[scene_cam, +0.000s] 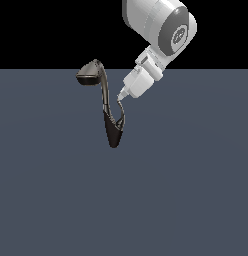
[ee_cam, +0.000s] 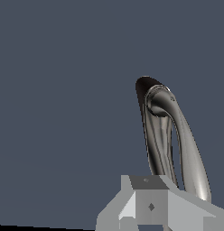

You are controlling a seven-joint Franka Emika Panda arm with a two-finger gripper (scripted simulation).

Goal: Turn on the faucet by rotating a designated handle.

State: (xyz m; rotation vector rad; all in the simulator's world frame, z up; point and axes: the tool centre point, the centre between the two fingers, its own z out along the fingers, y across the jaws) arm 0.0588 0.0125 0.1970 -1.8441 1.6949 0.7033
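Observation:
The faucet (scene_cam: pixel 103 95) stands in the middle of the exterior view: a bell-shaped head on top, a thin curved neck, and a dark pointed base (scene_cam: pixel 113 134). The handle (scene_cam: pixel 121 114) is a short curved silver lever rising from the base on the exterior view's right. My gripper (scene_cam: pixel 121 96) comes down from the upper right, its white fingertips together and touching the handle's top end, with nothing held between them. In the wrist view, the faucet (ee_cam: pixel 158 103) shows as two shiny metal strands running from a dark end towards my gripper (ee_cam: pixel 150 212). I cannot tell there which strand is the handle.
A flat blue-grey floor (scene_cam: pixel 186 200) spreads all around the faucet. The white arm (scene_cam: pixel 161 25) fills the upper right of the exterior view, above and behind the faucet.

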